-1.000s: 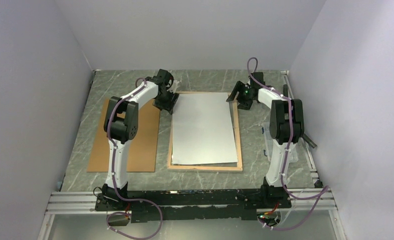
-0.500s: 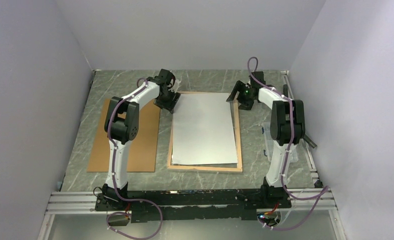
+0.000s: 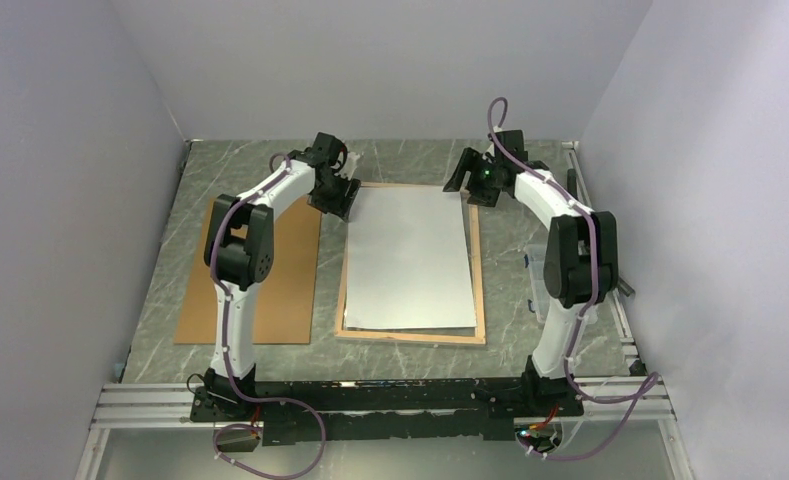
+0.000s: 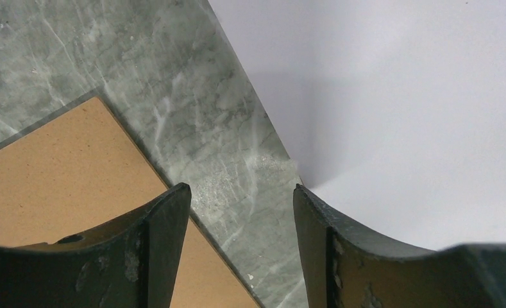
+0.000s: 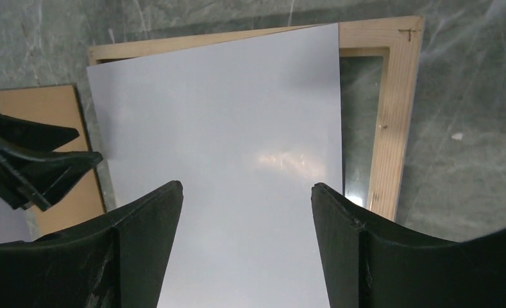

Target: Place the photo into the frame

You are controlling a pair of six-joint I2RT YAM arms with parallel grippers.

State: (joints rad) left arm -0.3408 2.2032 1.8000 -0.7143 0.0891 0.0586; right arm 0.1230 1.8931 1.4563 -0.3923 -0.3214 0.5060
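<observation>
Withdrawing from the far right corner of the frame (image 3: 479, 270), the right gripper (image 3: 463, 182) hangs wide open and empty, as does the left gripper (image 3: 338, 203) beside the far left corner of the photo (image 3: 410, 260), which lies white-side-up, slightly skewed on the frame, likely needing squaring.

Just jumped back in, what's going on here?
The photo lies white side up on the frame, crooked and not yet seated. Both arms hold nothing: the left hand is open by its far left corner, the right hand hovers open above the far right corner. The brown backing board lies off to the left.
</observation>
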